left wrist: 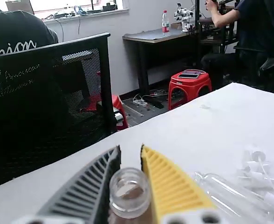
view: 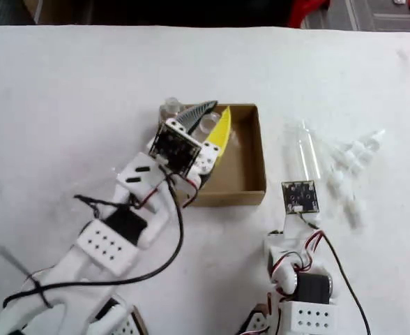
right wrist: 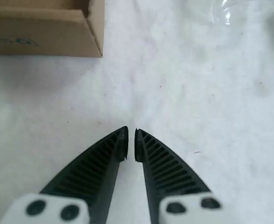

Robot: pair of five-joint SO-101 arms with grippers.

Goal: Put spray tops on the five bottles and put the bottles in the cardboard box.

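Cardboard box (view: 247, 162): one. Clear bottles: three, namely far bottle (view: 170, 107) and near bottle (view: 208, 124), both mouth-up, and lying bottle (view: 305, 155). Spray tops (view: 351, 157): one cluster, number indistinct.

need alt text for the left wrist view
A grey-and-yellow ribbed tool grips a small clear bottle by its open, capless neck, with a white table beyond. On it lie white plastic spray tops and another clear bottle; a black mesh chair and red stools stand behind.

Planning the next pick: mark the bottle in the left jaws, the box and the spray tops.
bottle (left wrist: 129, 191), left wrist view, open neck.
box (view: 259, 153), high view, right wall.
spray tops (view: 351, 160), high view, pile's middle.
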